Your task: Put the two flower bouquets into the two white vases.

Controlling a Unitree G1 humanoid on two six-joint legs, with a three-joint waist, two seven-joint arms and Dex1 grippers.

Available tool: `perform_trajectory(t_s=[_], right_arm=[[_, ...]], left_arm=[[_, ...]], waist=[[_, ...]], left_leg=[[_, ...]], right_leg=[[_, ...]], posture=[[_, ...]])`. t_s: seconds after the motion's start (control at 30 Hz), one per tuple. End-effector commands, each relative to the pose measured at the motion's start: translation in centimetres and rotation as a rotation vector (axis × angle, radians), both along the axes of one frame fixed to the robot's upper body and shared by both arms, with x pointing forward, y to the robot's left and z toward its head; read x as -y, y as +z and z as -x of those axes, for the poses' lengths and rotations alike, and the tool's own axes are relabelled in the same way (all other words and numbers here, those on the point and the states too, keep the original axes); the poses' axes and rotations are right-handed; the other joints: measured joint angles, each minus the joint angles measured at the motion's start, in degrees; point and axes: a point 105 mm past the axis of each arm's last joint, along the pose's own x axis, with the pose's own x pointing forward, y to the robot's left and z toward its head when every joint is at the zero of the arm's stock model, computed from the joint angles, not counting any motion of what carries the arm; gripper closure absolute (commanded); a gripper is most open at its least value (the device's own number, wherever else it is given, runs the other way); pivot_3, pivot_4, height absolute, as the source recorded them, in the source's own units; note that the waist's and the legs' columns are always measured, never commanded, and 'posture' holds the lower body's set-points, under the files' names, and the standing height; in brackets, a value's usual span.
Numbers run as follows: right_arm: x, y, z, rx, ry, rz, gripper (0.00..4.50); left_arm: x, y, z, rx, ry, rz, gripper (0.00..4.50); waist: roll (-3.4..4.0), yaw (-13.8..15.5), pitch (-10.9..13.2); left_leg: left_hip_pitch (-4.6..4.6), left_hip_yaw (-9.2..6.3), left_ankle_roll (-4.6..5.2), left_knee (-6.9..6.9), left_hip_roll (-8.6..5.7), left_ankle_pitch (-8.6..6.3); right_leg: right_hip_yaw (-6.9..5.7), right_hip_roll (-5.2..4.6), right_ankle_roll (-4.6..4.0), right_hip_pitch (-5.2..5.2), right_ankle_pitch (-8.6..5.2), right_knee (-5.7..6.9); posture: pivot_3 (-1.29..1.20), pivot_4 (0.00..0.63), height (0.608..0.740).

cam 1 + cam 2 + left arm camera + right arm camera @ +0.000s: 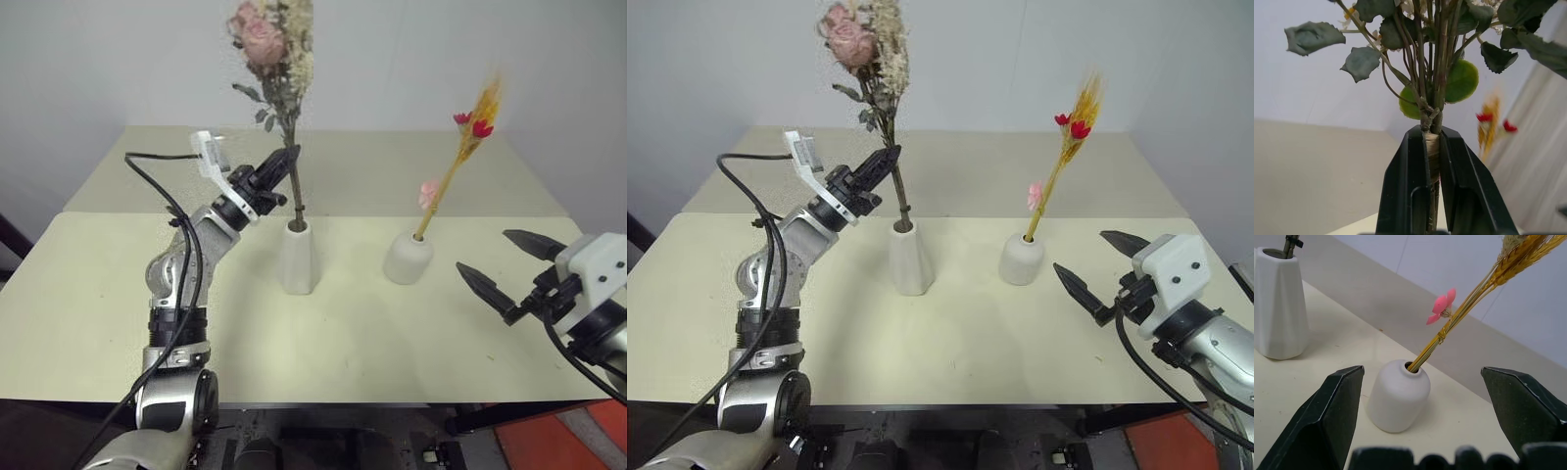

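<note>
Our left gripper (286, 164) clenched on rose bunch (274, 44) stems above tall vase (297, 257), our right gripper (509, 267) released beside squat vase (408, 258) holding grass spray (468, 137)

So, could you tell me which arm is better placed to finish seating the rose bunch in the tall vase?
Left. Its end effector is shut on the rose bunch, whose stems already enter the tall vase. The right end effector stands open beside the short vase.

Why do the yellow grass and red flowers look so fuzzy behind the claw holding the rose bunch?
In the left wrist view the camera is sharp on the near stems of the rose bunch in the left claw, so the far grass spray blurs. In the right wrist view, that spray in the short vase looks crisp. In the left eye view, its tip is hazy.
</note>
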Motion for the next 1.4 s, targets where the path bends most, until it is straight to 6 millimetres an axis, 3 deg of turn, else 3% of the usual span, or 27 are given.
perform_trajectory(t_s=[0.03, 0.2, 0.5, 0.67, 1.23, 1.4], right_arm=[[-0.6, 1.6, 1.0, 0.043, 0.066, -0.029, 0.0], [-1.7, 2.5, 2.8, 0.042, 0.22, -0.096, 0.0], [-1.7, 2.1, 2.7, 0.017, 0.221, -0.062, 0.0], [-1.6, 1.9, 2.5, 0.009, 0.209, -0.054, 0.0], [-1.2, 1.2, 1.9, 0.004, 0.162, -0.021, 0.0], [-1.0, 0.9, 1.6, 0.001, 0.14, -0.003, 0.0]], left_arm=[[0.0, 1.5, 1.2, 0.131, 0.004, -0.029, 4.43], [-0.3, 1.1, 1.3, 0.148, -0.005, -0.055, 4.43], [0.2, 0.4, 2.4, 0.192, -0.06, -0.11, 1.43], [-0.3, 0.7, 2.5, 0.207, -0.063, -0.106, 0.04], [-0.4, 0.1, 4.0, 0.208, -0.153, -0.163, 0.04], [-0.3, -0.8, 3.5, 0.195, -0.109, -0.271, 0.04]], waist=[[0.0, 0.05, 0.0], [0.0, 0.1, 0.0], [0.0, 0.09, 0.0], [0.0, 0.11, 0.0], [0.0, -0.01, 0.0], [0.01, 0.05, 0.0]], left_leg=[[0.0, 0.0, 0.0, 0.0, 0.0, 0.0], [0.0, -0.01, 0.02, 0.0, 0.01, -0.01], [0.05, -0.01, 0.03, 0.01, 0.01, -0.01], [0.05, -0.01, 0.03, 0.01, 0.01, -0.01], [0.07, -0.01, 0.03, 0.0, 0.03, -0.02], [0.07, -0.01, 0.03, 0.01, 0.02, -0.02]], right_leg=[[0.0, 0.0, 0.0, 0.0, 0.0, 0.0], [-0.01, 0.0, 0.0, 0.01, 0.0, -0.01], [-0.02, 0.0, 0.02, 0.1, -0.01, -0.02], [-0.02, 0.0, 0.02, 0.11, -0.01, -0.02], [-0.02, 0.01, 0.03, 0.12, -0.02, -0.02], [-0.02, 0.01, 0.03, 0.12, -0.02, -0.02]], posture=[[0.0, 0.15, 0.74], [0.0, 0.15, 0.74], [0.0, 0.15, 0.74], [0.0, 0.15, 0.74], [0.0, 0.15, 0.74], [0.0, 0.15, 0.74]])
